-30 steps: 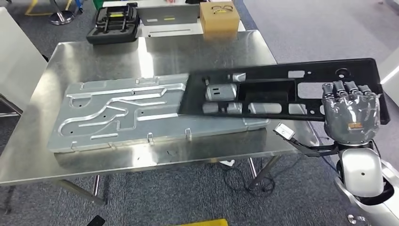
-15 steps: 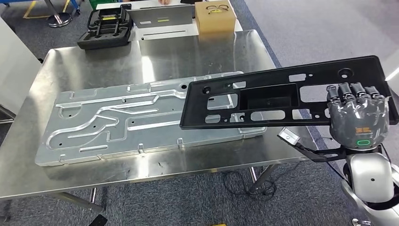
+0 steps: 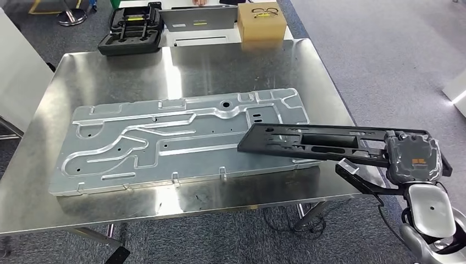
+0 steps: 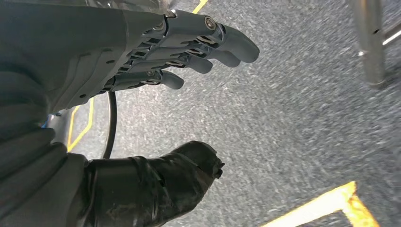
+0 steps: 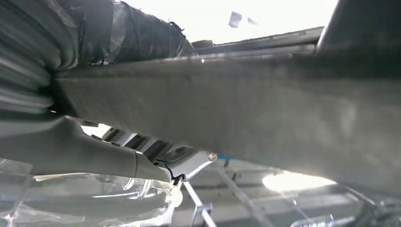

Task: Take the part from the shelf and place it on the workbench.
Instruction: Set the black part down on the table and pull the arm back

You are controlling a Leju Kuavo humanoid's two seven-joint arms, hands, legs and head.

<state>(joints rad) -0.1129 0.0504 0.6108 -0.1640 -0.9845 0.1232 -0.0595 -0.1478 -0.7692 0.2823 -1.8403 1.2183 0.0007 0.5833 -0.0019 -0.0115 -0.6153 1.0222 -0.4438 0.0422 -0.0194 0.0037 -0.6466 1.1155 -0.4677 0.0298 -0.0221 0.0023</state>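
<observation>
The part is a long black plastic panel [image 3: 308, 142] with several cut-outs, lying almost flat. Its far end sits over the right corner of a big silver stamped plate [image 3: 181, 137] on the steel workbench [image 3: 220, 66]; whether it touches the plate I cannot tell. My right hand [image 3: 413, 159] grips the panel's near end, out past the bench's right edge. In the right wrist view the panel's underside [image 5: 265, 109] runs across, with the grey fingers [image 5: 85, 151] under it. My left hand [image 4: 156, 52] hangs over the carpet, fingers apart and holding nothing.
A black foam tray [image 3: 132, 27], a grey metal sheet [image 3: 198, 22] and a cardboard box [image 3: 261, 21] stand beyond the bench's far edge. A white panel [image 3: 16, 77] rises at the left. A bench leg [image 4: 371, 42] stands near my left hand.
The right hand has dropped and turned the panel from a steep tilt to nearly flat, bringing its far end down over the silver plate. The view itself has shifted a little.
</observation>
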